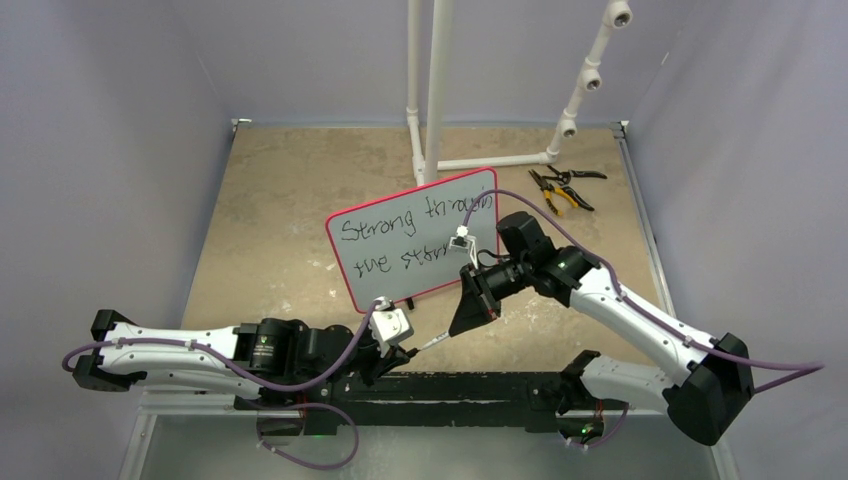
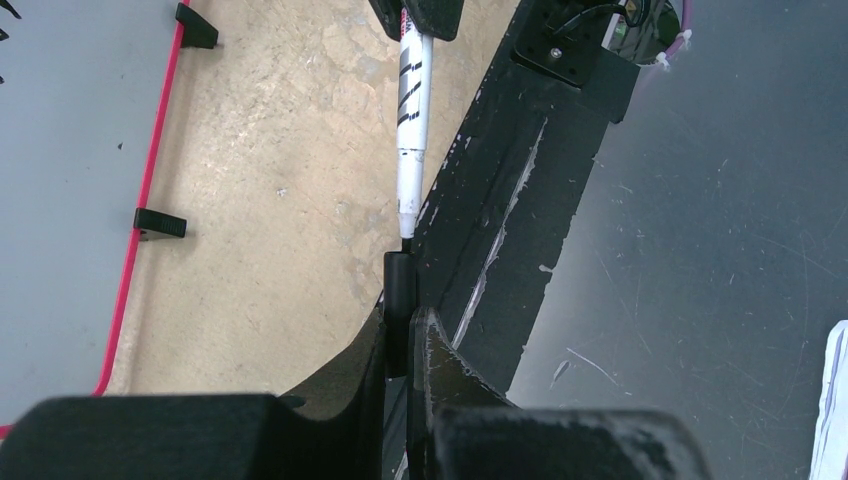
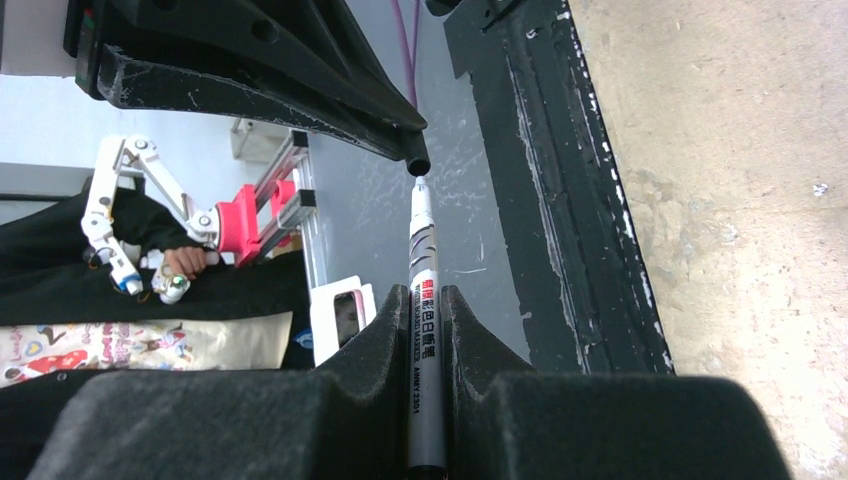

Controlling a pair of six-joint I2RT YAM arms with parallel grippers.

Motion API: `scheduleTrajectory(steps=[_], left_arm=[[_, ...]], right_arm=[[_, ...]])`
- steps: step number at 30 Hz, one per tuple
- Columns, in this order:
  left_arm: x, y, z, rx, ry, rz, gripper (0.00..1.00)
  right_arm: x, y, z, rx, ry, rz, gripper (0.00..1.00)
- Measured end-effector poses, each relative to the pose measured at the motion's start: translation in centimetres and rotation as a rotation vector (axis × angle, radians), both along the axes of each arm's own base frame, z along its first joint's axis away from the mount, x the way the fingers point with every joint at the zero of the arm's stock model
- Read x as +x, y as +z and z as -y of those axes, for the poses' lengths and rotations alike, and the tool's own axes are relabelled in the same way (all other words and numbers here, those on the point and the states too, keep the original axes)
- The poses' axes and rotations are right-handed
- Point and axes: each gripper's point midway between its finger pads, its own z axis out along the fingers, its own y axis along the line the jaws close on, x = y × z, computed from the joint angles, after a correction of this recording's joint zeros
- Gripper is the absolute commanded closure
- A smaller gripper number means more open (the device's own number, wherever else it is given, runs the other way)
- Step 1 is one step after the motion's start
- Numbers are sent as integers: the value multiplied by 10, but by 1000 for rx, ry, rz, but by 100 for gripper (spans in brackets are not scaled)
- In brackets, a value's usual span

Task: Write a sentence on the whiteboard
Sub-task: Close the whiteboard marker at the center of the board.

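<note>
The whiteboard (image 1: 380, 285), red-bordered, lies tilted mid-table and carries the sentence (image 1: 415, 225) in black handwriting, partly hidden by my right arm. Its edge and black feet show in the left wrist view (image 2: 70, 150). My right gripper (image 1: 458, 328) (image 3: 427, 295) is shut on a silver whiteboard marker (image 3: 424, 260) (image 2: 410, 110). My left gripper (image 1: 392, 357) (image 2: 405, 310) is shut on the black marker cap (image 2: 400, 285) (image 3: 417, 160). The marker's tip points straight at the cap's open end, just touching it, above the table's near edge.
Pliers and cutters (image 1: 562, 188) lie at the back right. A white pipe frame (image 1: 437, 90) stands behind the board. A black rail (image 1: 480, 385) runs along the near edge under both grippers. Grey walls close in the sides.
</note>
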Motion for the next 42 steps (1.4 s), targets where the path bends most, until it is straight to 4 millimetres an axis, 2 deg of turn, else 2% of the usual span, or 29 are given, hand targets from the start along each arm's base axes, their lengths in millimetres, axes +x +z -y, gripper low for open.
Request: scheduleTrajectory(steps=[21, 42], left_arm=[[-1, 0, 0, 0, -4, -2, 100], [-1, 1, 2, -3, -19, 9, 100]], right_arm=[[-1, -5, -3, 20, 55, -34, 100], [-2, -1, -5, 46, 71, -29, 100]])
